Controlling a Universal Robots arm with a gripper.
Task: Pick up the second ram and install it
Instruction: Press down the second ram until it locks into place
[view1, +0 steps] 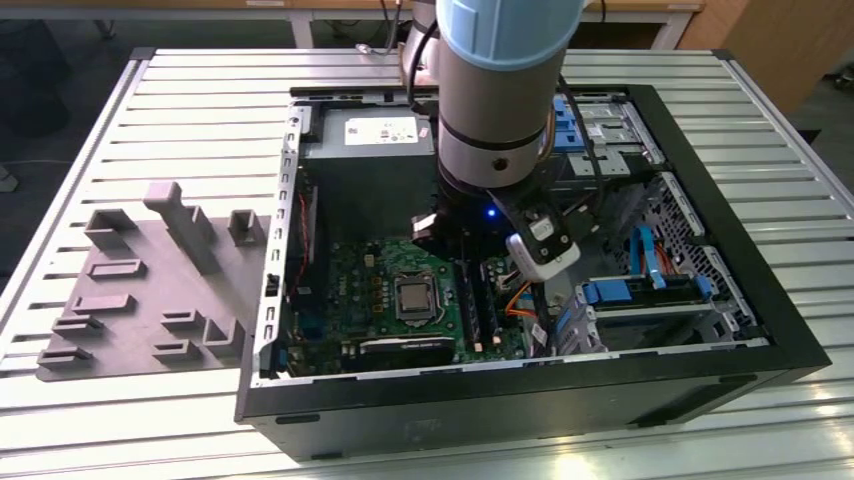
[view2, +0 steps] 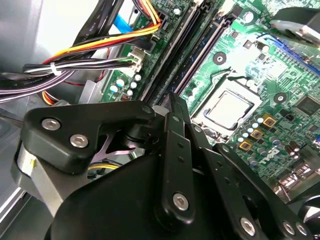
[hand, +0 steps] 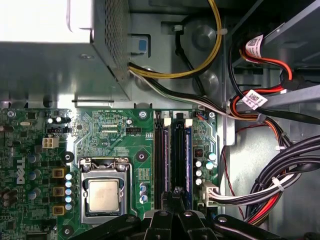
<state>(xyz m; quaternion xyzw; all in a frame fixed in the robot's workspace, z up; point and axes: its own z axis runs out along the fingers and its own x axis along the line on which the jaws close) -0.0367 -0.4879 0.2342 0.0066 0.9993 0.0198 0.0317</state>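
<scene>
We are hovering our end effector (hand: 175, 197) over the black memory slots (hand: 167, 155) on the green motherboard (hand: 107, 130), just beside the processor socket (hand: 103, 192). In both wrist views its fingers (view2: 176, 117) are pressing together into a narrow tip, and we cannot tell whether anything is pinched between them. The second ram (hand: 187, 160) is sitting upright as a thin blue strip in the slot nearest the cable bundle (hand: 280, 175). In the exterior view, we are reaching down into the open computer case (view1: 747, 300) standing on the slatted bench (view1: 200, 100).
</scene>
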